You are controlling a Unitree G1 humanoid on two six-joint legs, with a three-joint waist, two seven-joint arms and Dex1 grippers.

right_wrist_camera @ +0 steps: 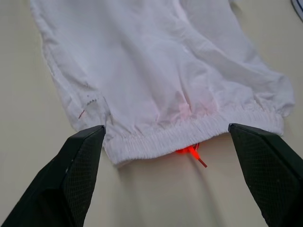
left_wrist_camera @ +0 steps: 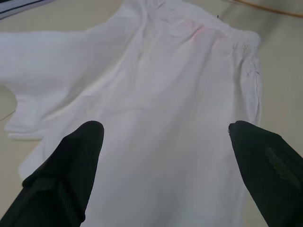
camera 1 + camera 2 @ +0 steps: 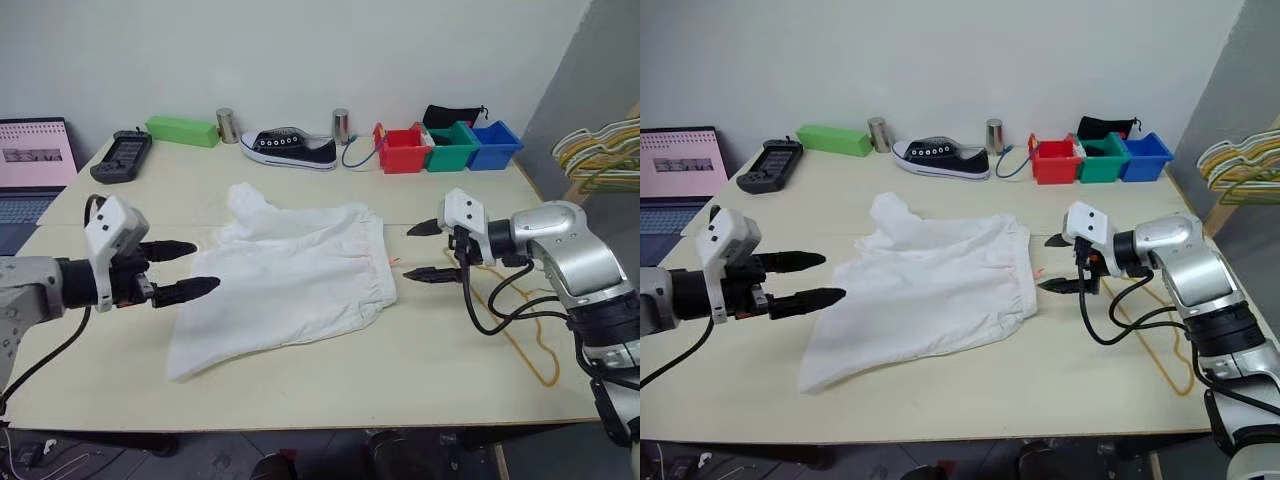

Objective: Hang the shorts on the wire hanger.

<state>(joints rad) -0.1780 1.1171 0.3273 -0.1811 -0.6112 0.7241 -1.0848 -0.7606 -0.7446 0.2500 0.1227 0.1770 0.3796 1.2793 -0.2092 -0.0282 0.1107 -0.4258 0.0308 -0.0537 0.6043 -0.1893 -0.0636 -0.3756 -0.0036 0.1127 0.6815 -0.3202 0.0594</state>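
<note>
The left gripper (image 3: 183, 268), fingers spread wide and empty, hovers at the leg end of the shorts (image 3: 285, 285), which lie flat across the counter (image 3: 330, 390). The right gripper (image 3: 432, 251), equally wide and empty, faces the waistband, nearer the wire hanger (image 3: 520, 335), seemingly beneath its arm.

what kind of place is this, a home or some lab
Probably a lab or test workspace, not a home: a plain table against a bare wall, a laptop running beside it, and sorting bins lined up with a sneaker as props.
</note>
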